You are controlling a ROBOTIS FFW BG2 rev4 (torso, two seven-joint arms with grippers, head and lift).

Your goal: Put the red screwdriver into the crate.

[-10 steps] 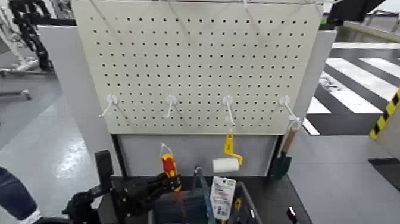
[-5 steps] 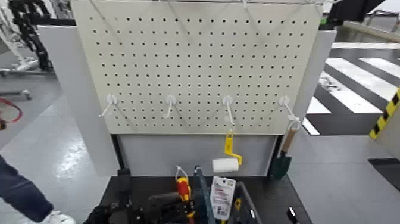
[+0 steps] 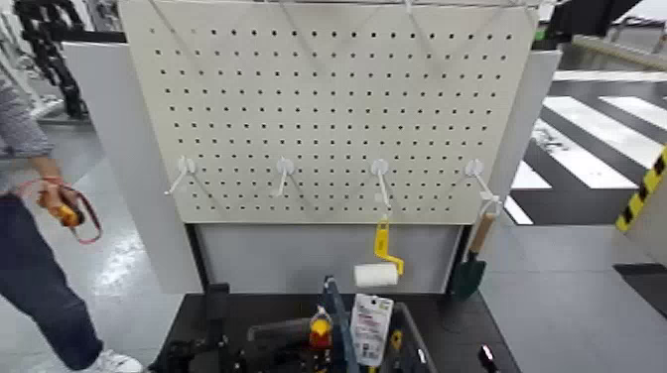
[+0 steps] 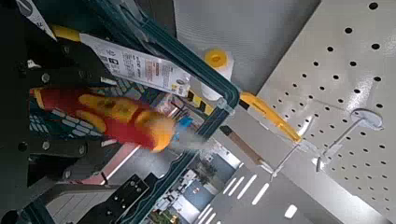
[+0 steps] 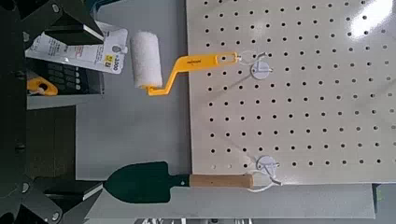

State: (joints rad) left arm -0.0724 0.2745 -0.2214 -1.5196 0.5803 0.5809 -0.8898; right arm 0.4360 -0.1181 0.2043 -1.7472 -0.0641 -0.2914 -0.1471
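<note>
My left gripper (image 3: 298,337) is opening to let go of the red screwdriver (image 4: 107,114) just beside the handle of the crate (image 4: 201,67), above its rim. The crate carries a white label tag (image 3: 371,327). Behind it a paint roller (image 3: 378,271) and a green trowel (image 3: 470,270) hang from the pegboard (image 3: 337,99). My right gripper stands open. A person (image 3: 30,238) stands on my left.

1. Supporting surface: a dark table (image 3: 466,322) standing at the foot of the pegboard stand; only its far portion is in the head view.
2. Resting on it: the crate (image 3: 342,332), near the middle, upright, handle raised, white label tag (image 3: 370,327) attached.
3. The small dark item (image 3: 486,355) near the right edge is a fingertip of my right gripper.
</note>
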